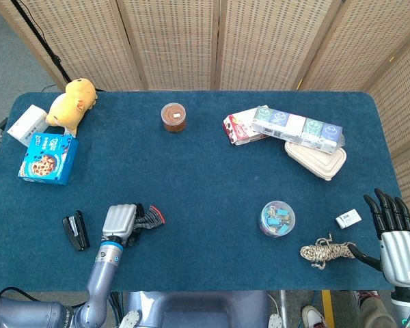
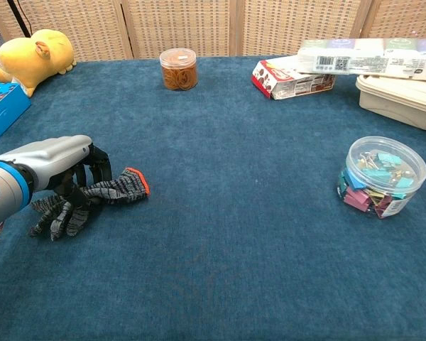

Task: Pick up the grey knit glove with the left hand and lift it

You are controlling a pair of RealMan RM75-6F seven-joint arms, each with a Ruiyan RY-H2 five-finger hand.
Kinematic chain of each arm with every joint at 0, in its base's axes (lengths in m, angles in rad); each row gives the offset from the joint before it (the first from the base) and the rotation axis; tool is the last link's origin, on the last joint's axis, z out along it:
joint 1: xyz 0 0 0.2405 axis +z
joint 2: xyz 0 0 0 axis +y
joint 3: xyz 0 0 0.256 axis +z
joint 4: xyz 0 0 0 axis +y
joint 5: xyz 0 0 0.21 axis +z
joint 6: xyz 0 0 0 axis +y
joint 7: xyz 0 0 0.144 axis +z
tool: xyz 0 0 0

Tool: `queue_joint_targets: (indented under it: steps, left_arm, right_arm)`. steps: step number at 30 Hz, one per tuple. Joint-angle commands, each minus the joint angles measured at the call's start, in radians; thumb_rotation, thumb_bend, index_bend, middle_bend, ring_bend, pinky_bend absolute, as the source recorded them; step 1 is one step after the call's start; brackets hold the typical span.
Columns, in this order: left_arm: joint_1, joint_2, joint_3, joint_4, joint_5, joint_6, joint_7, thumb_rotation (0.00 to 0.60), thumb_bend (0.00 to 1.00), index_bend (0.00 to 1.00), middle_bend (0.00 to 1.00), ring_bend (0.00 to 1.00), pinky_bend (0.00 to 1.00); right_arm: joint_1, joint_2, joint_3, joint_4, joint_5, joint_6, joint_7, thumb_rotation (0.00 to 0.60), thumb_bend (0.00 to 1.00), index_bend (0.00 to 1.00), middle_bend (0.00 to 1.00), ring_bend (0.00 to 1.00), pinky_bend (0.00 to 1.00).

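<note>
At the near left edge of the dark blue felt-covered table [image 1: 205, 171]: one grey knit glove with an orange-red cuff band [image 2: 92, 197], bunched under the robot's silver left hand [image 2: 53, 163]. The glove's cuff points right; its finger ends hang toward the felt at the left. The left hand's dark fingers [image 2: 92, 165] are curled down over the glove's middle and grip it. Whether the glove is clear of the felt cannot be told; its finger ends appear to touch.

Step in hand, by judgement: the grasp is made, the lift barely begun or not yet begun. The next move calls for a straight rise with the grip kept firm, since loose knit can slip out of a partial hold.

Left of the glove: a small black stapler [image 1: 75, 231]. Further back on the left: a blue biscuit box [image 1: 48, 158], a yellow plush toy [image 1: 72, 102].

Back from the glove, mid-table: a round clear jar with brown contents [image 1: 173, 117].

Well right of the glove: a clear round tub of coloured binder clips [image 1: 277, 218], a coil of beige rope [image 1: 322, 253].

Far right: the silver right hand [image 1: 396, 242], fingers straight and apart, holding nothing.
</note>
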Motion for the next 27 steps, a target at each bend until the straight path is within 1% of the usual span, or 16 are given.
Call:
queue_joint_targets:
  steps: [1, 6, 11, 17, 20, 22, 25, 27]
  left_arm:
    - [0.001, 0.006, 0.009, 0.007, 0.024, -0.018, -0.014, 0.600, 0.42, 0.49, 0.47, 0.45, 0.51]
    - [0.003, 0.040, 0.015, -0.004, 0.097, -0.050, -0.061, 0.600, 0.45, 0.52, 0.49, 0.45, 0.51]
    - [-0.033, 0.101, 0.013, -0.020, 0.175, -0.118, -0.066, 0.600, 0.45, 0.52, 0.49, 0.45, 0.51]
    - [-0.108, 0.192, 0.008, -0.012, 0.272, -0.281, -0.102, 0.600, 0.45, 0.52, 0.49, 0.45, 0.51]
    - [-0.153, 0.221, 0.000, 0.010, 0.352, -0.356, -0.137, 0.600, 0.45, 0.52, 0.49, 0.45, 0.51]
    - [-0.191, 0.242, -0.010, 0.033, 0.422, -0.416, -0.173, 0.600, 0.44, 0.52, 0.49, 0.45, 0.51]
    - [-0.241, 0.262, -0.045, 0.072, 0.522, -0.479, -0.269, 0.600, 0.42, 0.52, 0.49, 0.45, 0.51]
    - [-0.273, 0.266, -0.065, 0.105, 0.576, -0.508, -0.331, 0.600, 0.41, 0.52, 0.49, 0.44, 0.51]
  right_arm:
    - [0.000, 0.000, 0.001, 0.000, 0.002, -0.001, -0.001, 0.600, 0.00, 0.00, 0.00, 0.00, 0.00]
    - [0.000, 0.000, 0.004, 0.001, 0.009, 0.000, 0.000, 0.600, 0.00, 0.00, 0.00, 0.00, 0.00]
    - [0.011, -0.013, 0.009, 0.009, 0.022, -0.019, -0.020, 0.600, 0.00, 0.00, 0.00, 0.00, 0.00]
    - [0.049, -0.045, 0.014, 0.047, 0.025, -0.075, -0.039, 0.600, 0.00, 0.00, 0.00, 0.00, 0.00]
    - [0.078, -0.054, 0.009, 0.063, 0.009, -0.115, -0.037, 0.600, 0.00, 0.00, 0.00, 0.00, 0.00]
    - [0.103, -0.056, 0.002, 0.079, -0.015, -0.143, -0.020, 0.600, 0.00, 0.00, 0.00, 0.00, 0.00]
    - [0.142, -0.066, -0.008, 0.113, -0.055, -0.182, 0.014, 0.600, 0.00, 0.02, 0.00, 0.00, 0.00]
    - [0.177, -0.071, -0.021, 0.133, -0.083, -0.221, 0.091, 0.600, 0.00, 0.04, 0.00, 0.00, 0.00]
